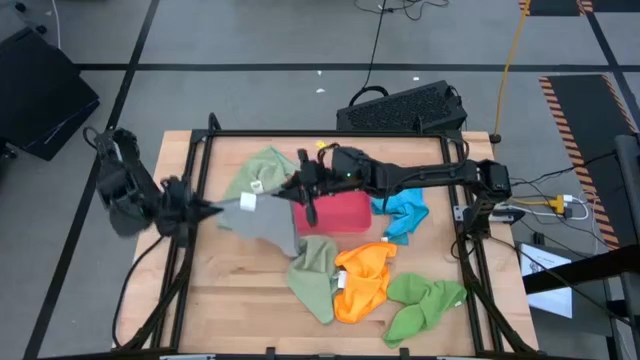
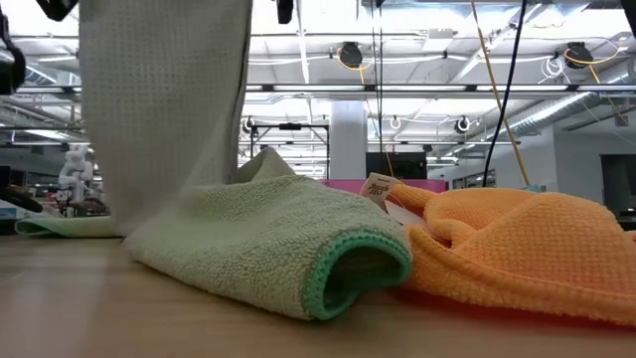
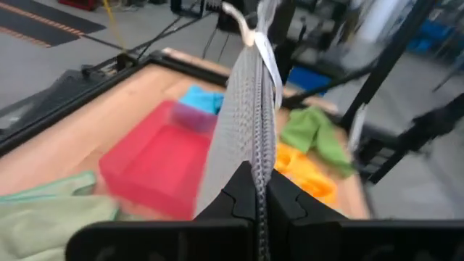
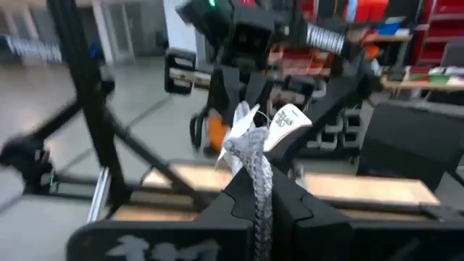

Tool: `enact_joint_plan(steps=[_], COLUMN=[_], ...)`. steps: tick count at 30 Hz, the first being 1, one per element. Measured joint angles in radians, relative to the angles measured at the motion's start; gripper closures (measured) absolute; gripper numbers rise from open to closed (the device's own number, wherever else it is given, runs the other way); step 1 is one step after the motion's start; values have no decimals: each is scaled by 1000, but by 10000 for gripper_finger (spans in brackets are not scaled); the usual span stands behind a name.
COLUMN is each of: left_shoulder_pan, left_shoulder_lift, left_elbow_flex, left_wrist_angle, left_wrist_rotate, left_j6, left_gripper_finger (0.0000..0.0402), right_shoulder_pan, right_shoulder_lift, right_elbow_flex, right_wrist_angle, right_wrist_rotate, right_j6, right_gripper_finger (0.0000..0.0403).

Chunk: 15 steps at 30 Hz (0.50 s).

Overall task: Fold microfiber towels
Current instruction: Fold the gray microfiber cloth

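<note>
A grey-blue microfiber towel (image 1: 262, 218) hangs as a sheet (image 2: 164, 109) between my two grippers above the table's left half. My left gripper (image 1: 208, 210) is shut on its left upper corner, and my right gripper (image 1: 298, 187) is shut on its right upper corner. Lying on the table are a sage green towel (image 1: 262, 168) at the far left, a second sage green one (image 1: 315, 272) crumpled near the middle, an orange one (image 1: 364, 282), a bright green one (image 1: 424, 306) and a bright blue one (image 1: 404, 216). My left gripper pinches the towel's top edge at one corner (image 3: 254, 168) between its two fingers, coming about level from the table's left. The cloth runs taut from there toward the other gripper and hangs below. My right gripper pinches the opposite top corner (image 4: 254, 161), where the white labels (image 4: 286, 122) sit, between its two fingers, level from the table's right. The towel hangs below, and its lower end (image 2: 149, 221) reaches down to the table behind the sage green towel.
A rigid red tray (image 1: 338, 213) lies at the table's middle, just right of the hanging towel. A black frame (image 1: 330, 133) rims the table. A black case lies on the floor beyond the far edge. Bare wood (image 1: 225, 295) shows at the near left.
</note>
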Motion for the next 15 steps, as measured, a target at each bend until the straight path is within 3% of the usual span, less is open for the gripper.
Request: enact_joint_plan(steps=[4, 8, 15], left_shoulder_pan=[1, 1, -21], left_shoulder_lift=[-47, 17, 280], left_elbow_flex=[0, 0, 0], left_wrist_angle=[121, 222, 177], left_wrist_rotate=[82, 200, 396], left_j6=[83, 158, -43], left_gripper_finger=[399, 399, 399], right_shoulder_pan=[1, 57, 194], right_shoulder_lift=[1, -3, 29], right_elbow_flex=[0, 1, 1], right_wrist_angle=[45, -18, -139], right_wrist_rotate=[-88, -108, -121], right_j6=[74, 76, 77], right_gripper_finger=[401, 401, 401])
